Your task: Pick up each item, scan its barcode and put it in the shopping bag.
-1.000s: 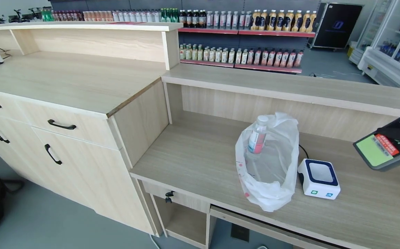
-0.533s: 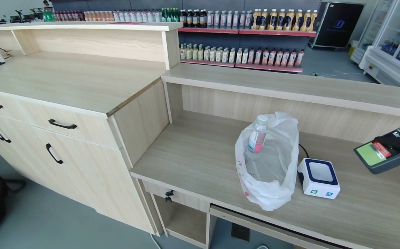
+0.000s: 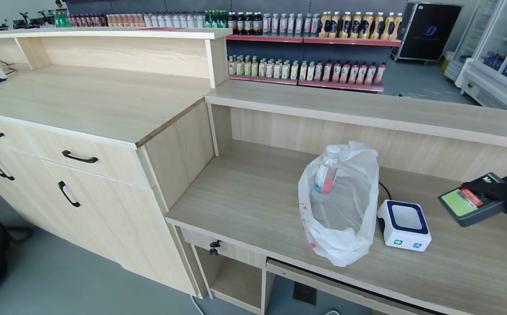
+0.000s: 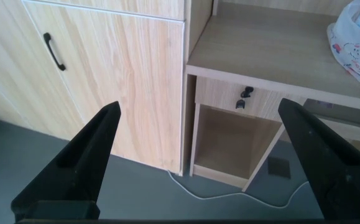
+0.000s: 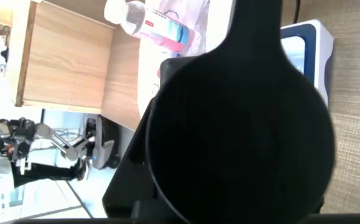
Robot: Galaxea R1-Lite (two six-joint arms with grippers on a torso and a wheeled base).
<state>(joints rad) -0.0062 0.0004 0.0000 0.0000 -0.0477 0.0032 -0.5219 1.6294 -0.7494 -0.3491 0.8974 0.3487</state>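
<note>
White plastic, the shopping bag [image 3: 339, 227] stood open on the tabletop [image 3: 244, 197] with a bottle [image 3: 326, 175] upright inside it (white cap, pink and white label). Just right of the bag sat the white scanner [image 3: 404, 225], with small green and blue icons on its front edge. The right pincer [image 3: 501, 192] was clenched on a dark box [image 3: 468, 203] with a green face and a red label, held above the tabletop right of the scanner; we could not read its print. The left pincer [image 4: 198, 106] hung released, above tabletop height before the cabinet [image 4: 124, 74].
</note>
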